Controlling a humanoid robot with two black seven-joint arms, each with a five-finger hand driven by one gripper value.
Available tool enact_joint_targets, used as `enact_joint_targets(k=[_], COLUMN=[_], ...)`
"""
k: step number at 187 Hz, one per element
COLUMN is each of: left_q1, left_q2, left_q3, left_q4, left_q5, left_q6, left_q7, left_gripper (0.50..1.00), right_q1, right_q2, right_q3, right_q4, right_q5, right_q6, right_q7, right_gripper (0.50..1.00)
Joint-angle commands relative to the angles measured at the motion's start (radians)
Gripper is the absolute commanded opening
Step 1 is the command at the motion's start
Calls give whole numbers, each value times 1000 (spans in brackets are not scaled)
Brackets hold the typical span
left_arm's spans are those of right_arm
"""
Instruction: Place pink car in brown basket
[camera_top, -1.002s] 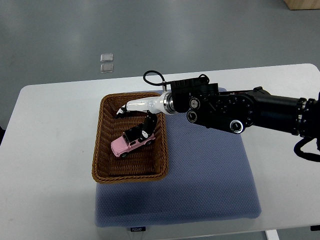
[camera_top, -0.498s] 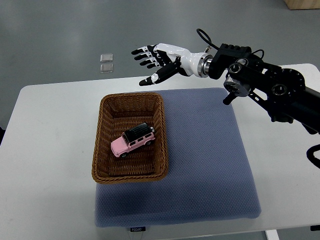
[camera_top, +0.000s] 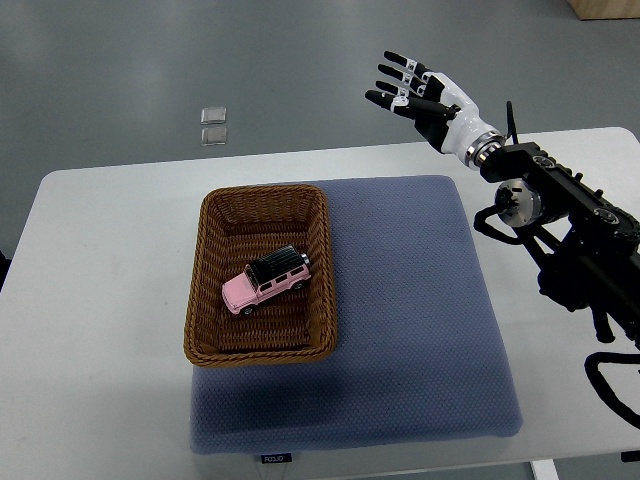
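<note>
Since a moment ago your right hand (camera_top: 425, 92) has swung to the upper right, fingers spread, empty. Pink car (camera_top: 265, 280) sits inside the brown basket (camera_top: 205, 330); you need only park the arm.

the car (camera_top: 265, 280) lies in the basket (camera_top: 205, 300), which sits on the mat's (camera_top: 420, 330) left edge, on the table (camera_top: 90, 330).

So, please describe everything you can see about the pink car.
The pink car is a small boxy toy, like a jeep, with a pink body, black roof and dark wheels; it looks like painted metal or plastic. It stands upright on its wheels on the floor of the brown basket, near the middle, turned diagonally to the basket's sides. Only the woven floor touches it. The right hand is raised well away, fingers spread, holding nothing.
</note>
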Motion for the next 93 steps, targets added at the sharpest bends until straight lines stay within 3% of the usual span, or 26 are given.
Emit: enact_joint_targets(k=[1,93], left_q1=[0,0], left_q2=[0,0], left_q3=[0,0], left_q4=[0,0], left_q5=[0,0], left_q6=[0,0], left_q7=[0,0], left_gripper=[1000,1000], right_q1=[-19,-80], right_q2=[5,2], right_q3=[32,37], right_q4=[-36,-155], right_q5=[76,249], right_q6=[-17,-66], right_q7=[25,62], right_gripper=[903,903])
